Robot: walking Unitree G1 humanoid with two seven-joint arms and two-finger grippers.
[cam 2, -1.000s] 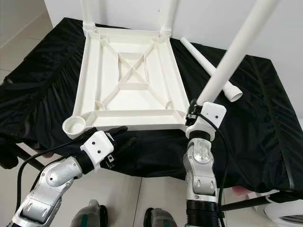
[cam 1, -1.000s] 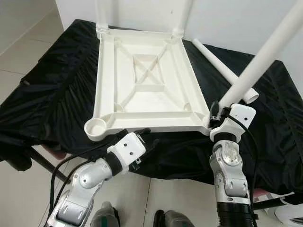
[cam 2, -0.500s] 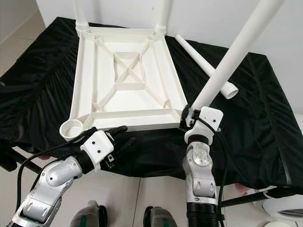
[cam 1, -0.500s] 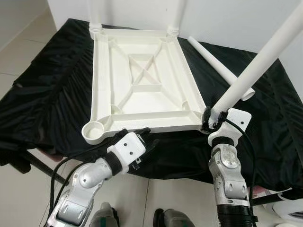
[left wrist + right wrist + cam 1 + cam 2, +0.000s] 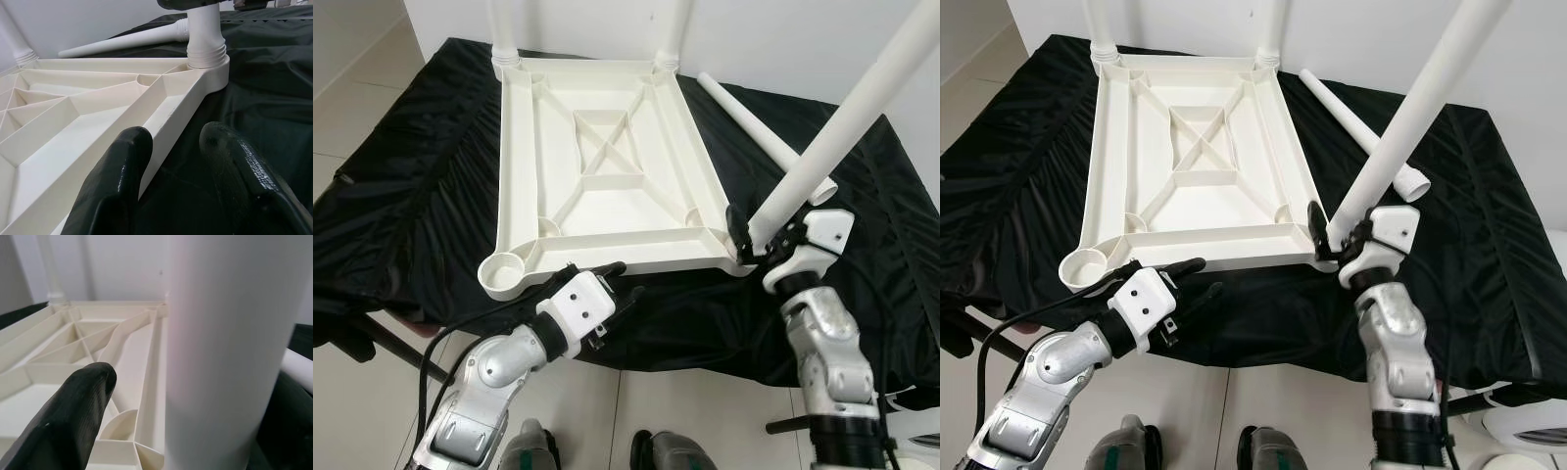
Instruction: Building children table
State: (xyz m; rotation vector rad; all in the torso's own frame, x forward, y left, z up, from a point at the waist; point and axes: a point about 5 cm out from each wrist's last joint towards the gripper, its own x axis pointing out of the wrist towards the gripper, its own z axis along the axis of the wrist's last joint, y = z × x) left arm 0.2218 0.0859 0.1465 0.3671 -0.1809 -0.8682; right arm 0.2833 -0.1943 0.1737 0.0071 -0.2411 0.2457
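On the black-draped desk [image 5: 411, 196] the upturned tabletop [image 5: 607, 166] has two far legs in, my right gripper [image 5: 759, 240] is open around a third leg [image 5: 842, 127] in its near-right socket, my left gripper [image 5: 612, 284] is apart, a fourth leg [image 5: 754, 132] lies loose

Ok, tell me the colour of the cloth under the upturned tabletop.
Black draped cloth, clearest in the left eye view.

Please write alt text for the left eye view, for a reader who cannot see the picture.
The robot's right gripper is open around a long white plastic table leg at the near right corner of an upturned white plastic tabletop on a black cloth. The left gripper waits open at the near edge, beside an empty corner socket. A spare white leg lies to the right.
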